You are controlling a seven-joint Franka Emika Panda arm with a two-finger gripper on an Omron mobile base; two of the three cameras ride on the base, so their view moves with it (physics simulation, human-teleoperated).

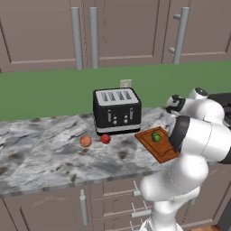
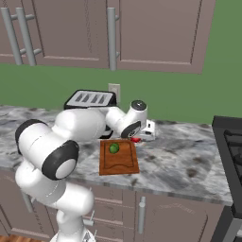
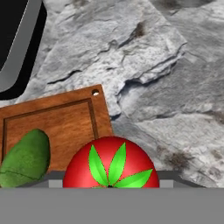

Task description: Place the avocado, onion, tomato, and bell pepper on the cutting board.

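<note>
The claw is gripping the tomato at the bottom middle of the hand view, and the tomato's lower half is being cut off. The avocado is lying on the board, lower left. The onion and pepper are sitting left of centre by the toaster.

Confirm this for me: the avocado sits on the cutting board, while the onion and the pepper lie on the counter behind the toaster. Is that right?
Not quite. The avocado is on the cutting board, but the onion and pepper lie on the counter in front of the toaster, not behind it. The left base view shows this.
</note>
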